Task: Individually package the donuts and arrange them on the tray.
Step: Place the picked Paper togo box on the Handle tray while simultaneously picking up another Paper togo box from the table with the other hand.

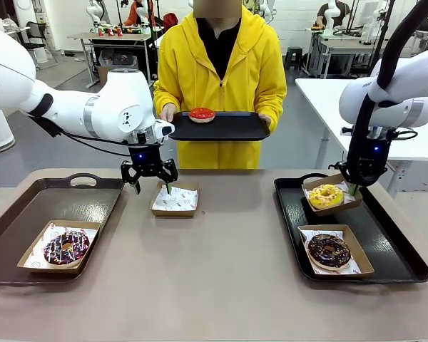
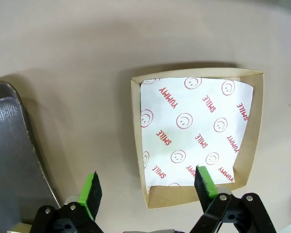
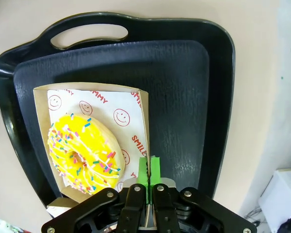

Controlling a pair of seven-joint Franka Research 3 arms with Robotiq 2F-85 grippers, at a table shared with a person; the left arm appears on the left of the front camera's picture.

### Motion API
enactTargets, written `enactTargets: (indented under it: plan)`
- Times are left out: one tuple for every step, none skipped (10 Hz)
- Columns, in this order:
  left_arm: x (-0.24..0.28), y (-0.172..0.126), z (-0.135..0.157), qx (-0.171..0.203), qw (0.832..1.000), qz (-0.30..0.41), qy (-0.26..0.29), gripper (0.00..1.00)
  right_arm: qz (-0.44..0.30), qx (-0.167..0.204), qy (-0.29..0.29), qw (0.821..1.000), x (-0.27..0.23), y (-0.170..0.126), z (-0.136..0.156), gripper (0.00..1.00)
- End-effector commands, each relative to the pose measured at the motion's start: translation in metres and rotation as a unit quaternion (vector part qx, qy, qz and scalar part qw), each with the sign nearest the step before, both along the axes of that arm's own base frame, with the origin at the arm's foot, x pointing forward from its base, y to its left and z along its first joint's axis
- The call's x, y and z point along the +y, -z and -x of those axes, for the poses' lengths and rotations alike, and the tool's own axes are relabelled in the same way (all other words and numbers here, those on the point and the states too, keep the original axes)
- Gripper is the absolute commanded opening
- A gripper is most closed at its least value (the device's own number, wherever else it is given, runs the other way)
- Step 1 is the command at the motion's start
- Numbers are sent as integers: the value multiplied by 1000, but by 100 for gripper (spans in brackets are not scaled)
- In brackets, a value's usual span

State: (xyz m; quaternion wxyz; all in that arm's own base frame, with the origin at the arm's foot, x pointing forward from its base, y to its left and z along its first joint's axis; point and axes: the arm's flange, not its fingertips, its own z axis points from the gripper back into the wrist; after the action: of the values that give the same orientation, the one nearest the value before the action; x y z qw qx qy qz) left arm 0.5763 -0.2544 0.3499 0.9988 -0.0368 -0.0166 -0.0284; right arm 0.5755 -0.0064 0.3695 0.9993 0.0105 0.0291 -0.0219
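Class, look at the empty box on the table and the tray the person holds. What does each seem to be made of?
Empty box: brown cardboard, matte, with folded walls; its liner looks like thin white paper printed with red smileys and words. Held tray: probably black plastic, going by its slight sheen and moulded rim, though the look leaves this open.

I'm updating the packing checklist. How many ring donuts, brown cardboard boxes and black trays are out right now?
Ring donuts: 4: red-iced, yellow-iced with sprinkles, dark chocolate, chocolate with coloured sprinkles.
Square brown cardboard boxes: 4: three holding donuts, one empty.
Black plastic trays: 3: two on the table, one held by the person.
Total: 11.
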Motion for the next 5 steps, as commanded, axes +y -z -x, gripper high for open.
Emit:
enactTargets:
  plan:
    - [-2,5,1,-9,1000,-6,-16,100,-3,4,-3,1000,3,3,-7,1]
    - [-2,7,1,-7,1000,-7,-17,100,-2,6,-3,1000,4,6,-8,1]
    - [-2,9,1,-6,1000,-8,-18,100,-1,7,-3,1000,4,7,-8,1]
    - [-2,11,1,-6,1000,-10,-18,100,-1,8,-4,1000,4,7,-7,1]
    - [-2,12,1,-5,1000,-10,-19,100,-1,8,-4,1000,5,7,-7,1]
